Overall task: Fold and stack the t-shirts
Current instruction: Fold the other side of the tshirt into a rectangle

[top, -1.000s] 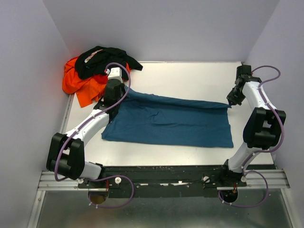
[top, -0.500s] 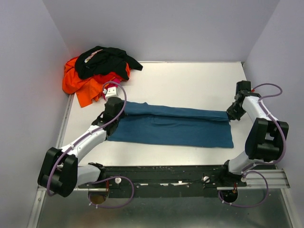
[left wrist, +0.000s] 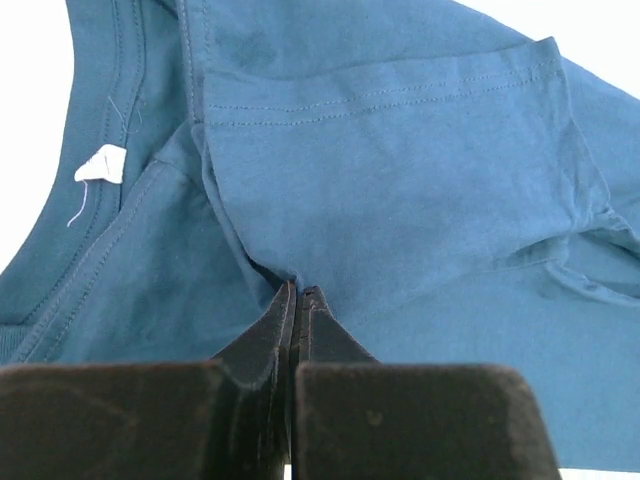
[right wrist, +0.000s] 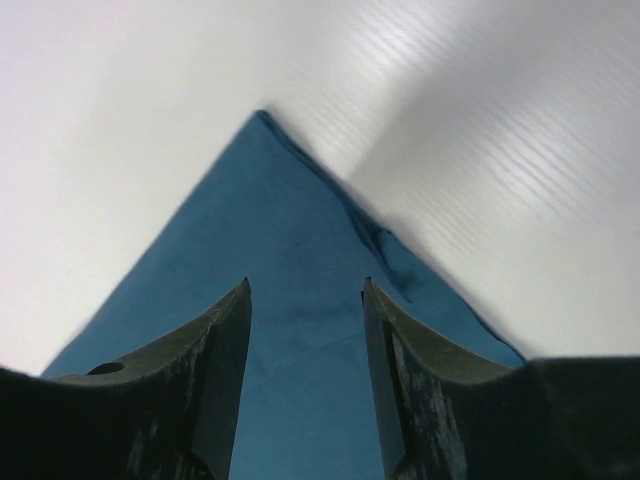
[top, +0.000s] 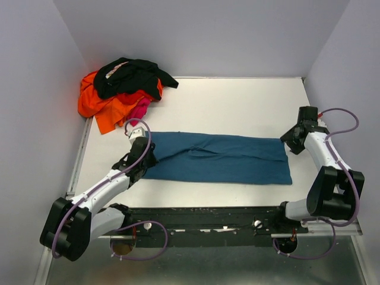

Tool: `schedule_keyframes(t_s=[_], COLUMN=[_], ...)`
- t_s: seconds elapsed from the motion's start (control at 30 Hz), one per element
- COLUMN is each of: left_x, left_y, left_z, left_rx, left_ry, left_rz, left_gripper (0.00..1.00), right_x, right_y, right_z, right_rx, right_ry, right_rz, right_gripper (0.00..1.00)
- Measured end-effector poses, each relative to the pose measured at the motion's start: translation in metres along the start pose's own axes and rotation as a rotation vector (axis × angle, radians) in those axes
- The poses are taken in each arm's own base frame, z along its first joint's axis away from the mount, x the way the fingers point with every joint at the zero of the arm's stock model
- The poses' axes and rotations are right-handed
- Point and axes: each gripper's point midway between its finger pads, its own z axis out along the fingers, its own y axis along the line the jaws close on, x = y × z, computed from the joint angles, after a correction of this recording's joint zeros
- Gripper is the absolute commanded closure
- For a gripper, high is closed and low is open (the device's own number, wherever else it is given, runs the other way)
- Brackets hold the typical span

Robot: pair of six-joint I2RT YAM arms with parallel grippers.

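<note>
The teal-blue t-shirt [top: 219,157] lies folded into a long band across the middle of the white table [top: 237,101]. My left gripper [top: 147,160] rests low at its left end. In the left wrist view the fingers stand almost together, and my left gripper [left wrist: 298,292] pinches a fold of the teal cloth [left wrist: 400,180] beside the neckline and its white label [left wrist: 100,165]. My right gripper [top: 290,141] is at the shirt's far right corner. It stands open [right wrist: 305,285] above that teal corner [right wrist: 290,230], with nothing between the fingers.
A heap of t-shirts sits at the back left corner: a black one [top: 130,76] on top, an orange one [top: 101,107] beneath, and a magenta-pink one [top: 141,110] peeking out. Walls close in the table on the left, back and right.
Both arms came toward the near edge, carrying the shirt's far edge over so that it now lies as a narrower band. The right gripper opened and let go of its corner.
</note>
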Motion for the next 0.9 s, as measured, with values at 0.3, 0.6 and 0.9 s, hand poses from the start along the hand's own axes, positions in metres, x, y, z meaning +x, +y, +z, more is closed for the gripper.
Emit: schedule_keyframes(t_s=[0.3, 0.6, 0.9], left_x=[0.026, -0.028, -0.1], left_y=[0.012, 0.009, 0.008], left_z=[-0.009, -0.012, 0.024], left_rx=[-0.011, -0.037, -0.124], left_ry=[0.075, -0.028, -0.127], left_rz=[-0.031, -0.102, -0.201], left_gripper=[0.28, 0.34, 0.45], right_x=[0.069, 0.176, 0.237], right_y=[0.109, 0.248, 0.32], right_z=[-0.036, -0.102, -0.104], right_rx=[-0.475, -0.884, -0.976], right_ry=[0.099, 0.283, 0.376], right_rz=[-0.272, -0.57, -0.654], right_gripper=[0.41, 0.42, 0.43])
